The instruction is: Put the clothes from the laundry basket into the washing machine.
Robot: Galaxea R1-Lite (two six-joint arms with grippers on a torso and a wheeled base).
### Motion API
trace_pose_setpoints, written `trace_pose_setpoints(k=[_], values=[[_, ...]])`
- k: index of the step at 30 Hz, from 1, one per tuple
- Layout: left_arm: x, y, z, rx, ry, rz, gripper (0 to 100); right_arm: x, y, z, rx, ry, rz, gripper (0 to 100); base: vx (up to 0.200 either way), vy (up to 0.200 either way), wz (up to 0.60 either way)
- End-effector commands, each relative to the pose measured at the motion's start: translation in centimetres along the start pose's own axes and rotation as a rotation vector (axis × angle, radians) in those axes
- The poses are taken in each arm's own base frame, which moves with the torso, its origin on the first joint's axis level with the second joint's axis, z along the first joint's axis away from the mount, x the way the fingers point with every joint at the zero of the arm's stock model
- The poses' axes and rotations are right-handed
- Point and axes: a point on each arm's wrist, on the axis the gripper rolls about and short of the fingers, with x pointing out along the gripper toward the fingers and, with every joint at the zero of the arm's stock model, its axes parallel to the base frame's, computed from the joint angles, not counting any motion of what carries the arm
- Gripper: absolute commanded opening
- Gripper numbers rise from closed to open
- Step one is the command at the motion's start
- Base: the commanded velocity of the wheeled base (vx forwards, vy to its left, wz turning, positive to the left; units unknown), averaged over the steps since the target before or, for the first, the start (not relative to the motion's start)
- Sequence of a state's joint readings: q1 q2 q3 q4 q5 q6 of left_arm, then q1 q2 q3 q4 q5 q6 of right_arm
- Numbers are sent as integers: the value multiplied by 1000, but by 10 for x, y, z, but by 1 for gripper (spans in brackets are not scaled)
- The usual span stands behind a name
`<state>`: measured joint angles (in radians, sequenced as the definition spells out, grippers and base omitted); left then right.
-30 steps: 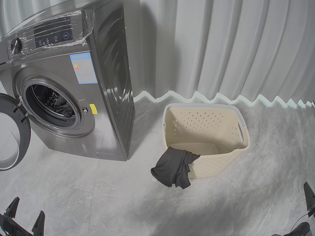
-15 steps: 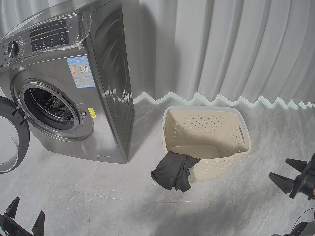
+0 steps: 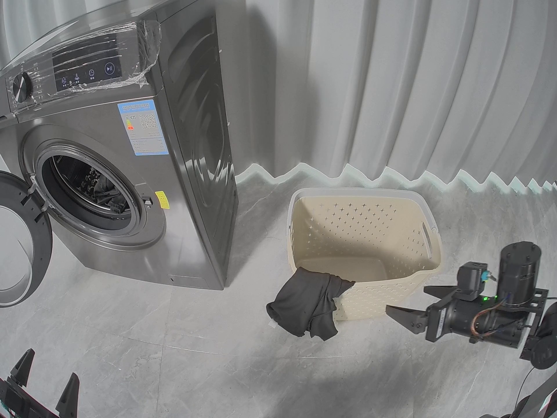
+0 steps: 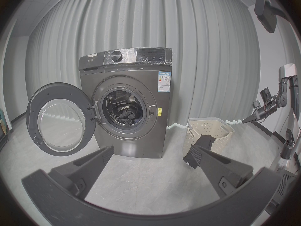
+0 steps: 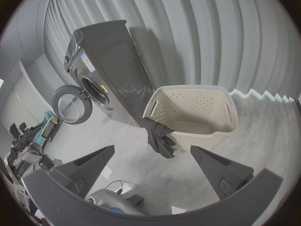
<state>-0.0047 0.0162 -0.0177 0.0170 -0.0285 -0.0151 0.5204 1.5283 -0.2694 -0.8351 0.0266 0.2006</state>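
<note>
A cream laundry basket [image 3: 430,233] stands on the floor to the right of a grey washing machine [image 3: 174,146]. A dark grey garment [image 3: 304,303] hangs over the basket's front left rim and down onto the floor. The machine's round door [image 3: 23,239] is swung open, and dark clothes [image 3: 107,190] lie in the drum. My right gripper [image 3: 406,300] hovers open just right of the basket's front corner, pointing toward the garment [image 5: 158,137]. My left gripper [image 3: 51,366] is open and low at the near left, facing the machine [image 4: 131,79].
White pleated curtains [image 3: 377,71] close off the space behind the machine and basket. Grey marble floor [image 3: 191,343] lies open in front of both. The open door juts out at the far left.
My right arm has come down and in from the lower right edge and moved left to the basket's front right corner. The view shifted slightly at first. The left gripper, garment and basket stayed put.
</note>
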Motion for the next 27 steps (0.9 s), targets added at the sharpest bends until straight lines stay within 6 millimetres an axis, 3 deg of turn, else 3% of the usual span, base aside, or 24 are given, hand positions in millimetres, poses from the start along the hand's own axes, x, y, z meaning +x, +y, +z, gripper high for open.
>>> trace_pose_setpoints(k=[1, 14, 27], values=[[0, 0, -4, -2, -3, 1, 100, 52, 10, -18, -18, 79, -10, 100, 0, 0, 0], [0, 0, -4, -2, -3, 1, 100, 104, 28, -42, -2, 119, -40, 100, 0, 0, 0], [0, 0, -4, -3, -3, 2, 100, 116, 27, -54, 10, 160, -55, 100, 62, 0, 0]])
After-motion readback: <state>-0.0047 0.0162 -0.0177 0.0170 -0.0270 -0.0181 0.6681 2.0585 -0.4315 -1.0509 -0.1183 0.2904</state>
